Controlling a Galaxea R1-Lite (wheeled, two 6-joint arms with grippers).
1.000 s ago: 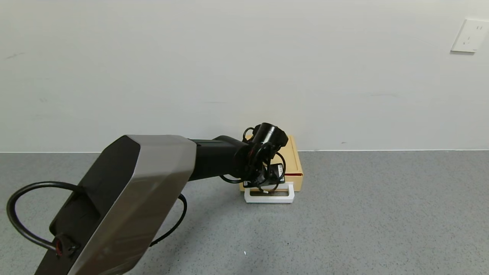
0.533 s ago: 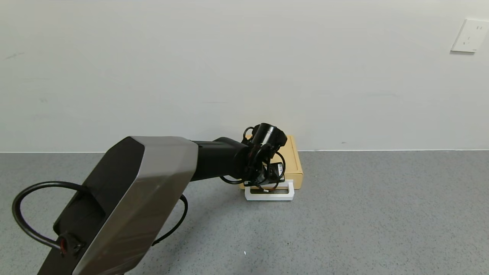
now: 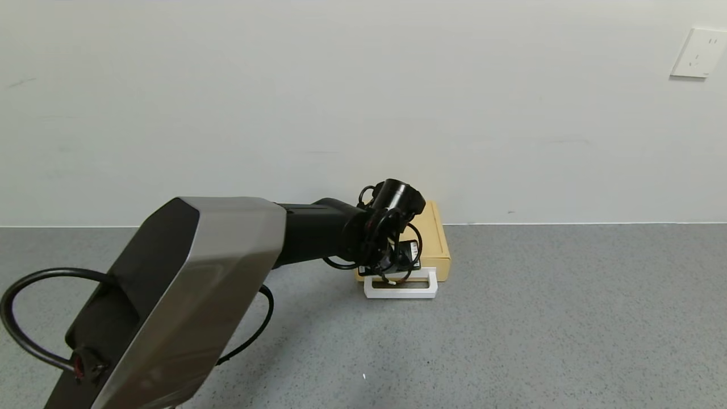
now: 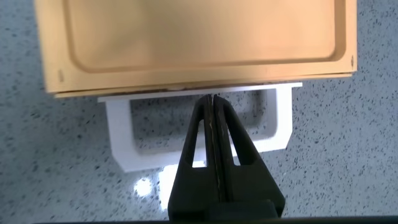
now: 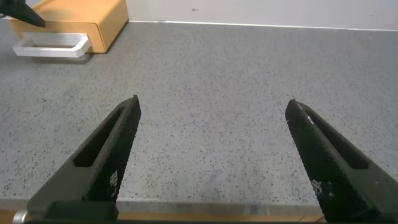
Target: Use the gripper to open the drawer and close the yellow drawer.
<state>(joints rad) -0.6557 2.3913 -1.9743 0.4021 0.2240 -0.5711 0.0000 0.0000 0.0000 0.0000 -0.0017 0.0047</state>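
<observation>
The pale yellow drawer box [image 3: 436, 238] stands on the grey floor against the wall, its drawer pushed in flush. Its white loop handle [image 3: 400, 294] sticks out in front. My left gripper [image 3: 398, 266] hangs over the handle. In the left wrist view the gripper [image 4: 212, 97] is shut and empty, its tips inside the handle loop [image 4: 118, 146] against the drawer front [image 4: 186, 43]. My right gripper [image 5: 211, 102] is open and empty, low over the floor far from the drawer [image 5: 81, 18].
The white wall runs right behind the box, with a wall socket [image 3: 697, 54] high at the right. Speckled grey floor [image 3: 539, 318] spreads to the right and in front. My left arm's silver-grey link [image 3: 187, 295] fills the lower left of the head view.
The left gripper moved towards the wall and pushed the drawer in. The red gap at the drawer front closed and the handle shifted back.
</observation>
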